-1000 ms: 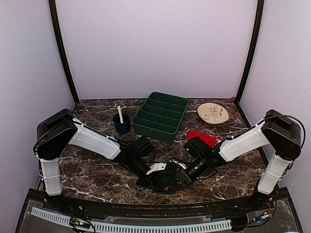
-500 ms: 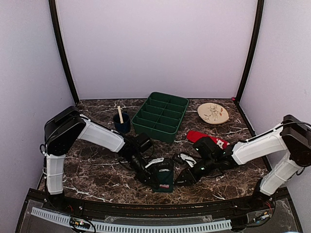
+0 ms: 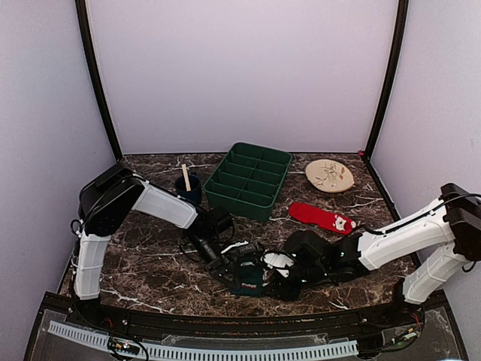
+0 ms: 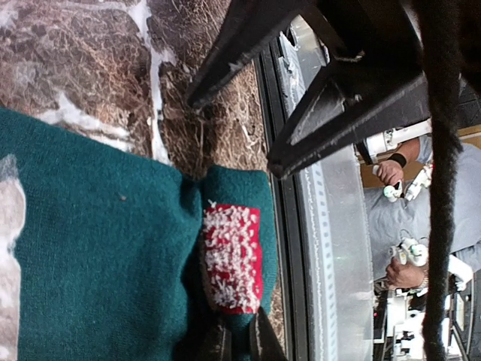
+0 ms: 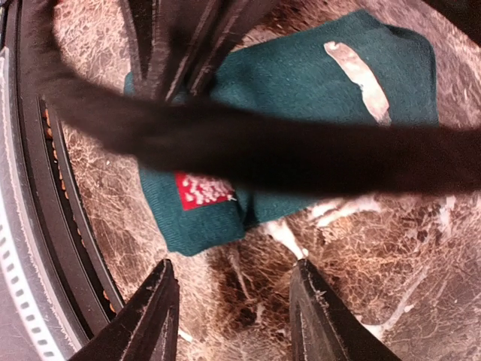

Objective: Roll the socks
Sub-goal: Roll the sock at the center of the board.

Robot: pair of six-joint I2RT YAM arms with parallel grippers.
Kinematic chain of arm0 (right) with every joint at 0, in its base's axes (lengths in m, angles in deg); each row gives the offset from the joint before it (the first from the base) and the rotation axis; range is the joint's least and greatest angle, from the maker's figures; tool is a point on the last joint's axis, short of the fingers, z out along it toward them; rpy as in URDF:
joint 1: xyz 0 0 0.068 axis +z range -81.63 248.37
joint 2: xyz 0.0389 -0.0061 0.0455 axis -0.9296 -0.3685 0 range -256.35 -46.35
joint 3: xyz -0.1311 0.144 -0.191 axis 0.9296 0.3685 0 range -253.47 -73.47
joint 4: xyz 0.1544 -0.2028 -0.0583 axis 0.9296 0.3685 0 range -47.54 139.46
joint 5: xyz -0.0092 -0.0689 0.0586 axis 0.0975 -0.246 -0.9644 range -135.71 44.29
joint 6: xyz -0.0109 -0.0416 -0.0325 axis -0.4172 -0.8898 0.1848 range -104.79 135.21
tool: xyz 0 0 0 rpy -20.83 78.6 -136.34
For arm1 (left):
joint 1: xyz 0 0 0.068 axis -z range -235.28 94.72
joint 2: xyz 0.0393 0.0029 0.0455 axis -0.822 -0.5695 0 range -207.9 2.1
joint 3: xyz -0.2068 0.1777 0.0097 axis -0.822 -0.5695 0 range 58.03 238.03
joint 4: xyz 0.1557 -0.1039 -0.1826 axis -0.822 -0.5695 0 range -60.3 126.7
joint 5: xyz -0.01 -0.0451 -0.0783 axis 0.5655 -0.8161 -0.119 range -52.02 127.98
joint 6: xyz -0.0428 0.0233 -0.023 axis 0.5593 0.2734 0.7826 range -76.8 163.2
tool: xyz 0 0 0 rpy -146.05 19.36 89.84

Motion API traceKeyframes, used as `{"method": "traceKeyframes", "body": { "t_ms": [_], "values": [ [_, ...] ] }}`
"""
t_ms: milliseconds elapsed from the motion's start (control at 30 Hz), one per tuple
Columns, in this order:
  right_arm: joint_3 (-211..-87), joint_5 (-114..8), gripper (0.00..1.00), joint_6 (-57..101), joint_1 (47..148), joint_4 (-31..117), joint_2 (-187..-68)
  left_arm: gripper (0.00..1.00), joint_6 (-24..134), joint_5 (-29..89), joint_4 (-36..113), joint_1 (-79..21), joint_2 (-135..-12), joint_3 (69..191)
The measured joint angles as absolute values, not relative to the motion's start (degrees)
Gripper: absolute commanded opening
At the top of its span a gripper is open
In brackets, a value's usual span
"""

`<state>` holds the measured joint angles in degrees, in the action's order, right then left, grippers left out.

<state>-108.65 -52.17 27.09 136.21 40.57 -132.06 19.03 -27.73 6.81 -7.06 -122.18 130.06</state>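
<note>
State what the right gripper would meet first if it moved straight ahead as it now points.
Most likely the dark teal sock, at its end with the red patch, lying just ahead of the open right gripper. The gripper's height above the table is unclear.

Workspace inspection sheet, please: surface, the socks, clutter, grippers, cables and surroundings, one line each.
surface: brown marbled table; no spills seen.
job's things: teal sock bunched near the front edge, red label showing; red sock lying flat, apart from it.
clutter: green tray, dark cup holding a wooden stick, plate, all towards the back.
grippers: left gripper shut on the teal sock's edge; right gripper open over bare table beside that sock.
cables: dark cable crosses the right wrist view over the teal sock.
surroundings: lilac walls; a person beyond the front edge.
</note>
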Motion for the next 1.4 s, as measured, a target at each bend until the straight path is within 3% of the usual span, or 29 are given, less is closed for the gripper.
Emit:
{"method": "traceKeyframes", "body": {
  "t_ms": [367, 900, 1033, 1233, 1400],
  "values": [
    [-112.01, -45.74, 0.46, 22.98, 140.88, 41.21, -132.52, 0.02, 19.03, -30.38, 3.18, -7.19, -123.50, 131.13],
    [-116.06, -45.79, 0.44, 18.64, 143.14, 41.23, -139.58, 0.02, 18.95, -31.73, 1.30, -7.56, -123.89, 131.15],
    [-117.09, -45.79, 0.37, 17.74, 143.14, 41.23, -141.59, 0.02, 18.88, -31.93, 1.17, -7.56, -123.91, 131.13],
    [-117.57, -45.89, 0.09, 17.15, 143.20, 41.23, -142.92, 0.07, 18.81, -32.10, 1.08, -7.82, -123.96, 131.13],
    [-117.83, -45.87, 0.02, 17.26, 143.29, 41.25, -143.12, 0.18, 19.43, -32.01, 1.06, -7.89, -123.98, 131.13]
  ]
}}
